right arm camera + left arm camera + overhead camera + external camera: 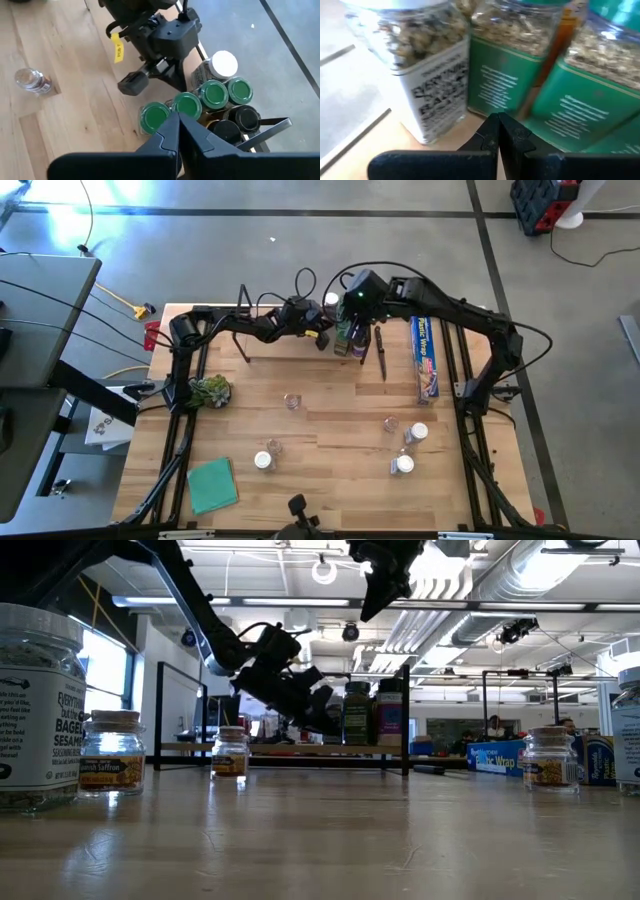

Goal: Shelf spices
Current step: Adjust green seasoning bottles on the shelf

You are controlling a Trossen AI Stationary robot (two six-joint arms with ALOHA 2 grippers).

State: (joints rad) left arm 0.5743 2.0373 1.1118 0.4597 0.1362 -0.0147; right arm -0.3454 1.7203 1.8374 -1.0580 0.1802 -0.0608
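The left hand [322, 335], clenched and empty, sits low on the shelf [290, 348] just beside a cluster of spices [200, 107] standing at its far right end. The right hand [177, 120], also clenched on nothing, hovers above that cluster's green lids. Several more jars [405, 464] stand scattered over the bench [330, 480], well apart from the shelf, near a blue wrap box [425, 358].
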